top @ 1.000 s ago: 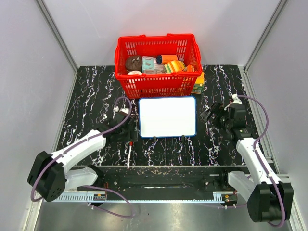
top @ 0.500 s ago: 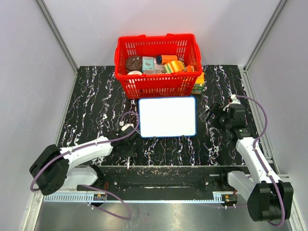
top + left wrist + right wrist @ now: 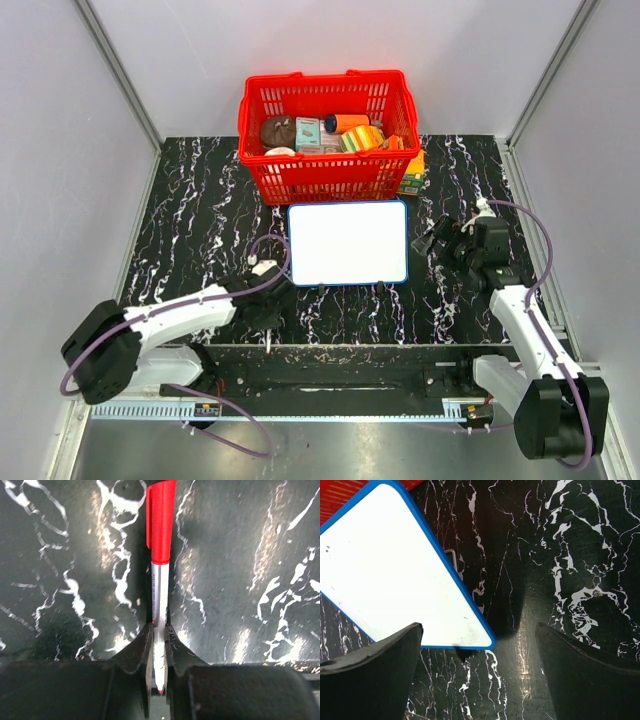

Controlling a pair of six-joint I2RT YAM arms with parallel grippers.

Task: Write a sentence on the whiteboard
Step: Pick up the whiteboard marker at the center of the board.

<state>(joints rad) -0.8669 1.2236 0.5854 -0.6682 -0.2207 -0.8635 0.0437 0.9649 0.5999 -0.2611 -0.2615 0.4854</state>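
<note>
- The whiteboard [image 3: 347, 242] is seen blank, laid flat just before the basket [image 3: 325, 178]; nothing is written yet.
- The capped marker [image 3: 160, 580] is pinched by the left gripper [image 3: 159, 645]; the right gripper [image 3: 433, 238] is held wide apart.

Whiteboard [image 3: 347, 243] glossy, smooth; table [image 3: 190, 200] polished blk marble-look; basket [image 3: 325, 180] plastic.

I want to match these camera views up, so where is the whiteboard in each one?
Top external: the whiteboard lies at centre, just in front of the red basket.
Left wrist: not in it; a red-capped marker shows instead.
Right wrist: the whiteboard fills the upper left, one corner toward bottom centre.
Shared landmark: the black marbled table, in all three.
</note>
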